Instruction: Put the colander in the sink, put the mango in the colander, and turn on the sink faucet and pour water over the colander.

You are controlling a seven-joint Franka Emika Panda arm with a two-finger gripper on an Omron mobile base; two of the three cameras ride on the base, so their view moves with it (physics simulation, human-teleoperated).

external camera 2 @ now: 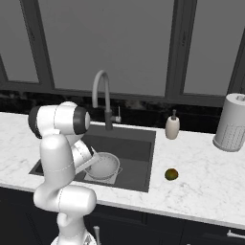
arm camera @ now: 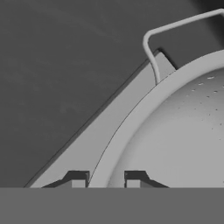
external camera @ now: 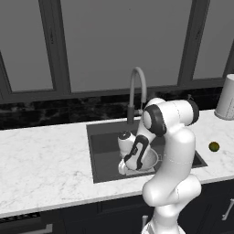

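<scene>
1. Down inside the large rectangular dark grey recessed sink sits the small round white-grey perforated colander, resting over the pale square drain plate at the basin bottom. First step of the task looks done, or nearly so.

2. White arm reaches down into the basin; its two-finger gripper is at the colander's near rim. Hand view: the two dark fingertips stand one on each side of the rim, with the rim passing between them. Jaws are apart by about the rim's thickness; whether they press on the rim or have let go, I cannot tell.

3. One thin wire side handle of the colander shows beyond the rim in the hand view. Bowl looks upright and empty.

4. Tiny oval yellow-green mango lies on the white marble tabletop, to the right of the sink, well apart from the colander. Not yet moved.

5. Tall grey metal gooseneck sink faucet stands behind the basin with its small side lever. No water stream visible, so I judge the tap is off.

6. Bystanders: white soap dispenser bottle beside the sink's back right corner; white paper towel roll farther right.

7. Progress judgement: about one third. Left to do: release and lift clear, fetch mango, drop it in the colander, open the lever.
</scene>
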